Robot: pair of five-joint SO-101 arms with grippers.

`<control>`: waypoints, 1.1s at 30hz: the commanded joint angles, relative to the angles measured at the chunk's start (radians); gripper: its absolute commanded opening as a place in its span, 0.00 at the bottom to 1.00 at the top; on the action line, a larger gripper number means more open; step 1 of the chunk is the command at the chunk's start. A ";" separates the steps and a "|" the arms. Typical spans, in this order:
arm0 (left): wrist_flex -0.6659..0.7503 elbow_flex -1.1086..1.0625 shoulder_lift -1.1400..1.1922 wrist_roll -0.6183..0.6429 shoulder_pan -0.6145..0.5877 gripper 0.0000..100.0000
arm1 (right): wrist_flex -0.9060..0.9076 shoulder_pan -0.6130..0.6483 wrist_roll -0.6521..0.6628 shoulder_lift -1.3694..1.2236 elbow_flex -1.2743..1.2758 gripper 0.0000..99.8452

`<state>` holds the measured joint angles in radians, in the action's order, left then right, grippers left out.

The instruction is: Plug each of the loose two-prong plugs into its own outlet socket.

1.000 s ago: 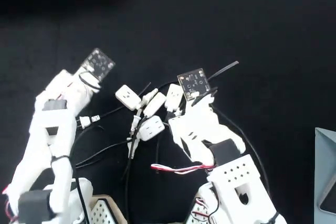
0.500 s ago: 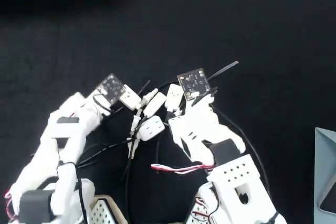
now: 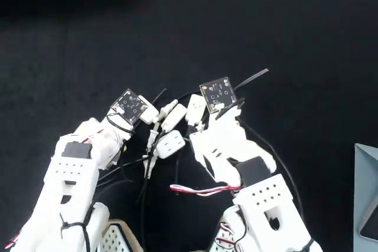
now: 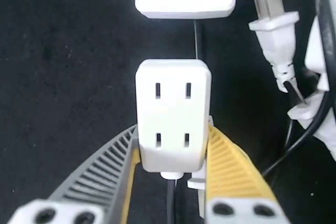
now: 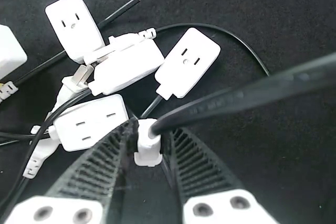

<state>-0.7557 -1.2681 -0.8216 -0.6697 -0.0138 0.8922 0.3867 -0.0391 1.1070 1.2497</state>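
Two arms: the left arm enters the high view from 7 o'clock and the right arm from 5 o'clock. Both tips are at a knot of white sockets and plugs just off the table's middle, toward 7 o'clock.
Left gripper: at 9 o'clock of the knot, pinching the held double socket by its two sides. The four slots face the wrist camera, and the socket's cord leaves between the fingers.
Right gripper: at 3 o'clock of the knot, pressed onto a small white plug. A thick black cord runs out of this plug, and its prongs are hidden.
Near single socket: flat on the cloth just beyond the right gripper, face up.
Far single socket: farther off in the knot, face up, touching a white plug body.
Free double socket: flat, slots up, just beside one right finger.
Loose plug: two bare prongs showing, near the held double socket and seated in no socket.
Table: covered in black cloth.
Grey tray: at the 4 o'clock edge, well apart from the knot.
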 commanded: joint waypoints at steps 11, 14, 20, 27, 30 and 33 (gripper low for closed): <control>0.041 0.116 0.132 0.006 -0.171 0.20 | 0.002 -0.011 -0.006 -0.004 -0.041 0.01; 0.035 0.116 0.124 0.006 -0.173 0.22 | 0.002 -0.011 -0.006 -0.004 -0.041 0.01; 0.041 0.116 0.071 0.014 -0.179 0.22 | 0.002 -0.011 -0.006 -0.004 -0.041 0.01; 0.144 0.142 0.153 0.077 -0.225 0.25 | 0.002 -0.011 -0.006 -0.004 -0.041 0.01; 0.172 0.194 0.265 0.072 -0.262 0.25 | 0.002 -0.011 -0.006 -0.004 -0.041 0.01; 0.169 0.277 0.410 0.072 -0.285 0.25 | 0.002 -0.011 -0.006 -0.004 -0.041 0.01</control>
<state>-0.6099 -1.1224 -0.5547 -0.6022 -0.2624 0.8922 0.3867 -0.0391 1.1070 1.2497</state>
